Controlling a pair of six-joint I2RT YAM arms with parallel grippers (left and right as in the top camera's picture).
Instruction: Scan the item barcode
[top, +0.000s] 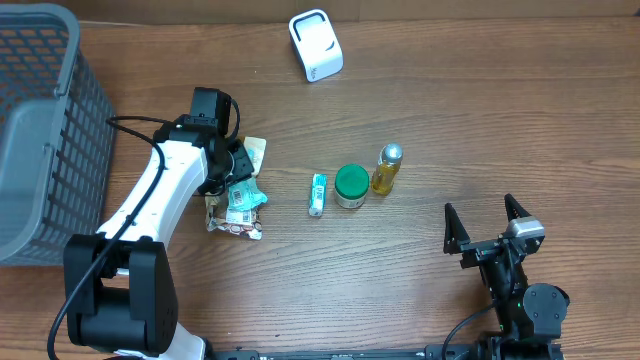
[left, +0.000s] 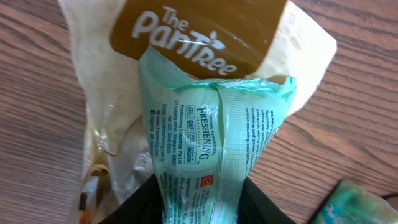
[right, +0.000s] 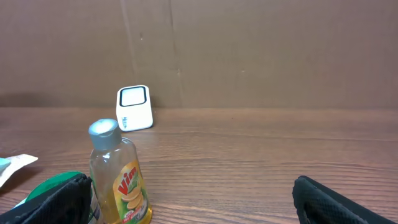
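Note:
A mint-green printed packet (left: 211, 143) is held above a cream "The PanTree" pouch (left: 199, 31) at the table's left. My left gripper (left: 202, 208) presses it from both sides, black fingers (left: 140, 208) touching its edges. From overhead, the left gripper (top: 235, 175) sits over that pile of packets (top: 243, 200). The white barcode scanner (top: 316, 45) stands at the far centre, and the right wrist view shows the scanner (right: 134, 107) facing me. My right gripper (top: 487, 222) rests open at the front right, nothing between its fingers (right: 336, 202).
A grey mesh basket (top: 40, 120) fills the left edge. In a row mid-table lie a small tube (top: 317, 194), a green-lidded jar (top: 351, 185) and a yellow Vim bottle (top: 387, 168). The Vim bottle (right: 118, 180) stands close to my right gripper's left finger.

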